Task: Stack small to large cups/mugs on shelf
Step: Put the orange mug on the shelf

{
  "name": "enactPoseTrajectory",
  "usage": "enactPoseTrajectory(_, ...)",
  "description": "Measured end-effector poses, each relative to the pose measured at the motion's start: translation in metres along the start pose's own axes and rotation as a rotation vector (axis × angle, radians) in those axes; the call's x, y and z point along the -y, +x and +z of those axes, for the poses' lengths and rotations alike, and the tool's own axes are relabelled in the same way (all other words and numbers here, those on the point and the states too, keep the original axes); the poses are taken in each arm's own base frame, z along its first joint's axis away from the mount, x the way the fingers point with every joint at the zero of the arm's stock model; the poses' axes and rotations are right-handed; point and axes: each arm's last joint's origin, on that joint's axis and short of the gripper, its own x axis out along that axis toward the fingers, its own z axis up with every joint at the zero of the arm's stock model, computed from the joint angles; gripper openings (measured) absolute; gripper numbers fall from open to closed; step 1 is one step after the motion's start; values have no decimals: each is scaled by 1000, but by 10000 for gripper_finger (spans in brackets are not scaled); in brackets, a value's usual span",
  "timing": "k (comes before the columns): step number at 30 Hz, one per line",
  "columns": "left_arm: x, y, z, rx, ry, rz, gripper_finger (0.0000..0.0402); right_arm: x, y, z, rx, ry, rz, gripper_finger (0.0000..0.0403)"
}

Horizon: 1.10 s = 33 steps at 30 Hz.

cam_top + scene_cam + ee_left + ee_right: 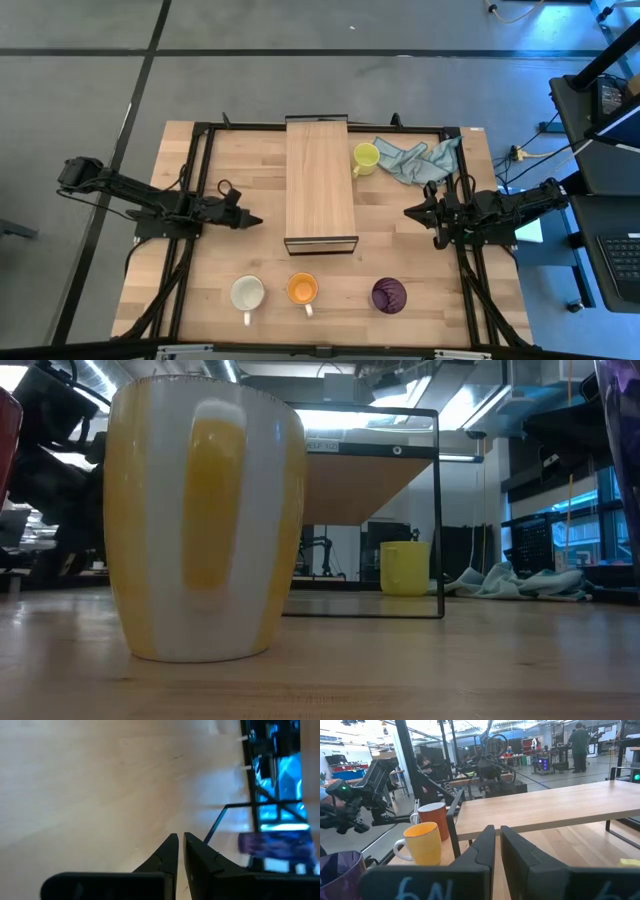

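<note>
Hovering just off the shelf's left long side, the left gripper has its fingers pressed together with only a hairline slit, nothing between them. Tip aims at the shelf, near but apart from it. Wrist view past those fingers: bare tabletop, a thin dark frame rod, the purple mug farther off.

Right gripper mirrors it on the shelf's other long side, fingers likewise together and empty, tip also aimed at the shelf, apart from it. Its wrist view looks across the shelf board at the left arm beyond.

Shelf lies lengthwise between the two tips, dark frame at the end toward the mug row, top bare.

Mugs, relative to the grippers:
- yellow mug: beyond the right gripper, beside the shelf's far end on that side, touching the blue-grey cloth.
- white mug, orange mug, purple mug: a row along the near table edge, past the shelf's framed end, well apart from both tips. White sits nearer the left gripper's side, purple nearer the right's, orange between.

All four mugs upright on the table.
</note>
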Motion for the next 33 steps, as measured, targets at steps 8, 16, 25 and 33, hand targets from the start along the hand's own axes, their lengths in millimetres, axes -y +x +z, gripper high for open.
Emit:
enactPoseTrajectory(8, 0, 0, 1, 18, 316, 7, 23, 0, 0, 0, 0, 0, 0, 32)
enactPoseTrajectory(16, 0, 0, 1, 47, 466, 22, 23, 0, 0, 0, 0, 0, 0, 32)
enactPoseTrajectory(25, 0, 0, 1, 48, 467, 23, 23, 0, 0, 0, 0, -1, 0, 32)
enactPoseTrajectory(33, -1, 0, 2, 77, 637, 45, 23, 0, 0, 0, 0, 1, 0, 32)
